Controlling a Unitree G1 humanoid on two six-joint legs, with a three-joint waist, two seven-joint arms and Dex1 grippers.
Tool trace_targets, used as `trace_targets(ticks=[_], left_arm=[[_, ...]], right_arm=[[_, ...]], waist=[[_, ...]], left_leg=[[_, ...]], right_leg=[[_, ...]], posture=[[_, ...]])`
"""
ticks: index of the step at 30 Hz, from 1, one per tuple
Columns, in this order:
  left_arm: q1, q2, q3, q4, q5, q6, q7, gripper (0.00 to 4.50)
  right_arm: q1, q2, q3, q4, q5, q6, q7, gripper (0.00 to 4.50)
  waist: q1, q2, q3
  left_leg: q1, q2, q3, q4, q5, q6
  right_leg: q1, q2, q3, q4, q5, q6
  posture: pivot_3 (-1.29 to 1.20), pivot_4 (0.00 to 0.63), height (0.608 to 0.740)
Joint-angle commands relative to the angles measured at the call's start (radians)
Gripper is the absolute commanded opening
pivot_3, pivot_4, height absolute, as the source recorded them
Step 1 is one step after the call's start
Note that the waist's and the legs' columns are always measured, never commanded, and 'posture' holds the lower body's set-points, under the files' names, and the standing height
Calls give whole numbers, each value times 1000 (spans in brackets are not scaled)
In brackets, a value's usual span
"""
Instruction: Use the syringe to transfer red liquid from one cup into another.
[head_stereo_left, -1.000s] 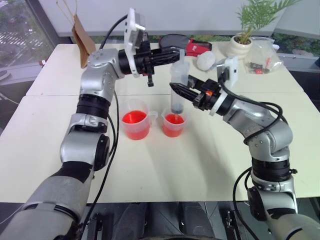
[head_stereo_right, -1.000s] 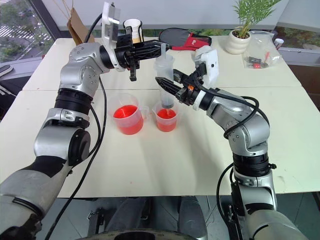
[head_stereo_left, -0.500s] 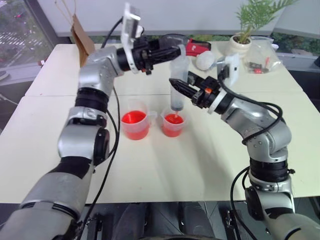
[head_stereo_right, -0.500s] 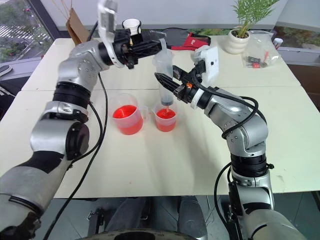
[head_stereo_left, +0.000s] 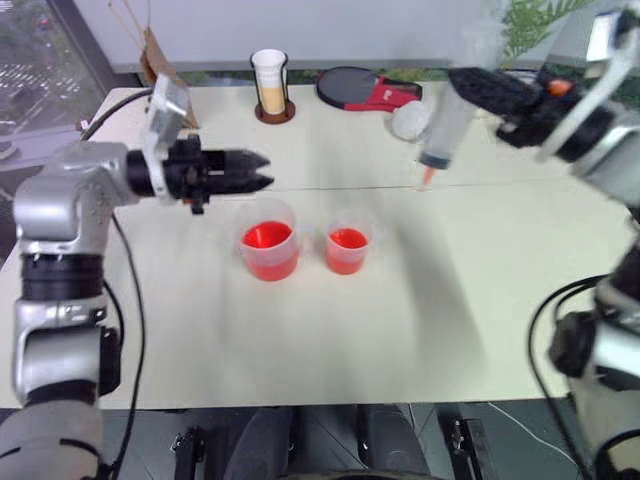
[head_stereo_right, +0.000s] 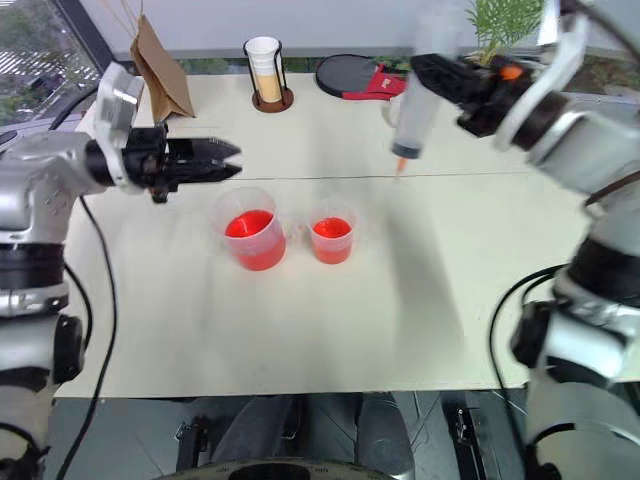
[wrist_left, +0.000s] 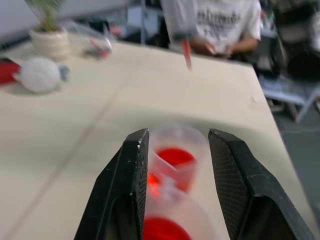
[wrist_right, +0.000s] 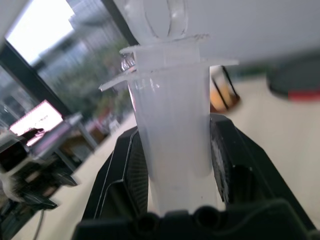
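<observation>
Overhead, the right end effector (head_stereo_left: 478, 88) clamps the syringe (head_stereo_left: 445, 125), tip down. Left end effector (head_stereo_left: 262, 171) hovers part-open, empty, above two red-filled cups (head_stereo_left: 270, 238) on the desk (head_stereo_left: 400, 340).

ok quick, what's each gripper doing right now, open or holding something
Left gripper: open, holding nothing.
Right gripper: shut on the syringe, which is lifted above the table.

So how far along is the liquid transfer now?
Both the larger cup and the smaller cup hold red liquid, so a transfer looks done. In hand: the right end effector grips the syringe clear above the table; the left end effector is open, empty. Possibly left: setting it down.
</observation>
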Motion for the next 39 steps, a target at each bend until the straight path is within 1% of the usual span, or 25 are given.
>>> trace_targets(ticks=[1,2,3,5,6,9,10,13,16,18,20,21,22,23,25,27,28,30,32,33,34,35,36,37,39], left_arm=[[40,38,-10,-179,-48,26,24,1873],[73,51,-39,-221,-28,-4,20,1873],[108,58,-68,-255,1,-48,17,1873],[154,29,-116,-286,50,-120,59,1873],[164,18,-127,-293,56,-134,77,1873],[185,-6,-147,-329,56,-148,120,1873],[187,-14,-156,-336,58,-151,131,1873],[185,-38,-192,-321,107,-174,192,1873],[189,-51,-192,-331,96,-162,221,1873],[195,-47,-190,-335,94,-163,228,1924],[200,-44,-190,-340,91,-161,234,1924],[200,-45,-190,-341,88,-158,240,1924],[199,-54,-187,-339,85,-155,252,1924],[198,-64,-185,-337,82,-152,265,1924],[194,-92,-154,-337,46,-129,303,1924],[183,-115,-79,-344,-45,-67,341,1924],[167,-116,-21,-330,-88,-33,369,1924],[139,-83,81,-274,-117,-2,420,1924],[135,-40,140,-231,-119,0,440,1924],[138,-10,188,-193,-122,5,452,1924],[150,23,239,-154,-118,4,460,1924],[191,62,287,-118,-103,-6,459,1924],[239,92,322,-87,-87,-18,455,1924],[282,105,343,-67,-79,-27,455,1924],[378,109,372,-9,-53,-72,457,1924]], right_arm=[[-43,-128,186,128,-79,172,111,1393],[-20,-167,295,119,-137,140,171,1393],[-11,-184,379,133,-175,138,216,1393],[-20,-166,477,227,-247,112,282,1393],[-33,-157,500,272,-272,108,307,1393],[-77,-101,512,440,-339,140,318,1393],[-85,-84,513,479,-359,145,319,1393],[-95,-41,527,539,-418,138,326,1393],[-87,-17,562,537,-473,128,342,1393],[-87,-5,580,532,-504,122,356,2385],[-89,-1,589,528,-520,119,380,3227],[-91,2,588,533,-532,114,385,3813],[-89,6,585,534,-541,111,389,4397],[-86,10,580,532,-551,107,387,4485],[-69,10,566,508,-578,67,374,4485],[-69,13,500,486,-576,23,363,4485],[-71,2,459,458,-560,-1,381,4485],[-55,-28,365,381,-532,-74,411,4485],[-17,-41,287,310,-519,-149,422,4485],[47,-58,248,247,-527,-240,443,4485],[134,-63,196,182,-549,-382,463,4485],[239,-83,172,128,-566,-475,502,4485],[325,-95,158,99,-581,-536,527,4485],[374,-95,146,95,-587,-567,534,4485],[422,-74,118,132,-590,-610,518,4485]], waist=[[3,0,0],[2,0,-1],[0,0,-1],[-2,1,-1],[-2,1,-1],[0,2,0],[0,2,0],[2,2,0],[3,2,0],[1,2,0],[2,2,0],[2,2,0],[2,2,0],[2,2,0],[2,2,0],[2,2,0],[1,2,0],[1,2,0],[0,2,0],[0,2,0],[1,0,-1],[1,-1,-2],[1,-1,-2],[1,-1,-2],[0,1,-1]], left_leg=[[0,0,0,0,-1,2],[0,0,0,-1,-1,2],[1,0,0,-1,-1,2],[1,0,2,-1,-2,3],[1,0,3,-1,-2,3],[0,0,4,0,-1,2],[-1,0,4,0,0,-1],[-1,0,4,-1,1,-2],[-1,0,4,0,1,-2],[-1,0,4,0,1,-2],[-1,0,4,0,1,-2],[-1,0,4,0,1,-2],[-1,0,4,0,1,-2],[-1,0,4,0,1,-2],[-1,0,4,0,1,-2],[-1,0,4,0,1,-2],[-1,0,4,0,1,-2],[-1,0,3,0,1,-2],[-1,0,3,0,1,-2],[0,0,3,-1,1,-2],[0,0,3,-1,1,-2],[0,0,3,-1,1,-2],[0,0,2,-1,1,-1],[1,0,2,-1,0,-1],[2,0,4,-1,0,0]], right_leg=[[1,0,0,-3,0,0],[2,0,0,-4,0,0],[2,0,0,-4,0,0],[3,0,0,-5,0,0],[2,0,1,-5,0,0],[0,0,1,-3,0,0],[-1,0,1,-3,0,0],[0,0,1,-4,0,0],[0,0,1,-4,0,0],[0,0,1,-4,0,0],[0,0,1,-4,0,0],[0,0,1,-4,0,0],[0,0,1,-4,0,0],[0,0,1,-4,0,0],[0,0,1,-4,0,0],[0,0,1,-3,0,0],[0,0,1,-3,0,0],[-1,0,1,-3,0,1],[-1,1,0,-3,0,1],[-1,1,0,-3,0,1],[-1,1,0,-3,0,1],[0,1,-1,-3,0,1],[0,1,-2,-3,0,1],[1,1,-2,-3,0,1],[2,0,-1,-3,0,1]], posture=[[0,150,739],[0,150,739],[0,150,739],[0,150,739],[0,150,739],[0,150,739],[0,150,739],[0,150,739],[0,150,739],[0,150,739],[0,150,739],[0,150,739],[0,150,739],[0,150,739],[0,150,739],[0,150,739],[0,150,739],[0,150,739],[0,150,739],[0,150,739],[0,150,739],[0,150,739],[0,150,739],[0,150,739],[0,150,739]])
